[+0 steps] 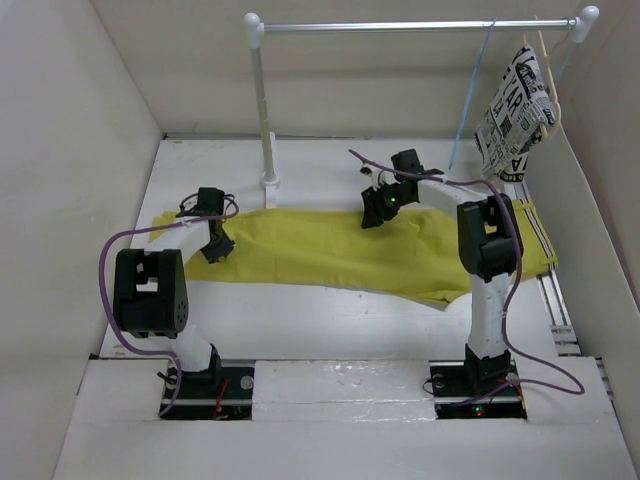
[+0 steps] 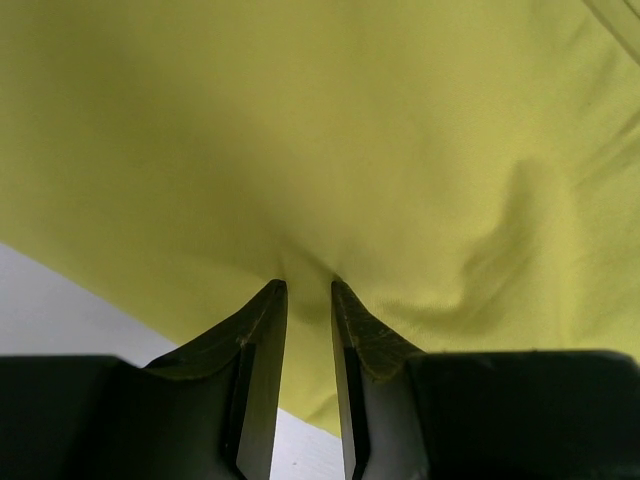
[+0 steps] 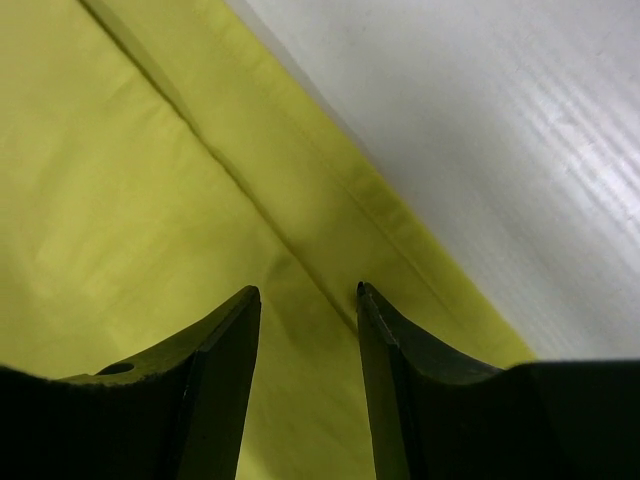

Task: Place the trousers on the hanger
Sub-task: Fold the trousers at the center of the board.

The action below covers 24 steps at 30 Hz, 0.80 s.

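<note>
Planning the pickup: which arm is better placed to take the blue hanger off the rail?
Right. The light-blue hanger hangs on the rail on its side, and the right gripper is open; the left gripper is part open over the trousers far left.

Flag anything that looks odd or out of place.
Nothing is damaged or spilled. The one oddity: the trousers pucker into a small fold beneath the left gripper's parted fingers; elsewhere they lie flat.
</note>
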Each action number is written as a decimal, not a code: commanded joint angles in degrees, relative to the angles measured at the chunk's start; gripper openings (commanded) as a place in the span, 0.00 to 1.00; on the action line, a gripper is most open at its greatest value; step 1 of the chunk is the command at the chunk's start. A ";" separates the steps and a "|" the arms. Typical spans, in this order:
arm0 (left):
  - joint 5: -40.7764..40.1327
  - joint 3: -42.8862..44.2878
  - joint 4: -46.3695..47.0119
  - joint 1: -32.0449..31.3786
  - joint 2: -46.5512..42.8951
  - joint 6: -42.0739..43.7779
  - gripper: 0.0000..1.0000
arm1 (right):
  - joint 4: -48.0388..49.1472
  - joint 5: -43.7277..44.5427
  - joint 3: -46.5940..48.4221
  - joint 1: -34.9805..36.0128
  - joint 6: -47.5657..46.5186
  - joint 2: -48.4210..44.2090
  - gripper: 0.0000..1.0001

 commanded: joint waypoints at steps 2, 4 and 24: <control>-0.05 -0.10 -0.35 0.52 -0.07 0.10 0.21 | -0.80 -2.39 -4.09 0.12 -0.04 -2.87 0.49; -0.32 0.51 -0.70 0.52 0.37 0.19 0.21 | -0.80 -2.65 -4.45 0.12 -0.31 -3.13 0.48; -4.45 0.43 -2.98 0.52 1.33 0.36 0.19 | -1.77 -4.59 -2.25 -1.46 0.13 -3.84 0.04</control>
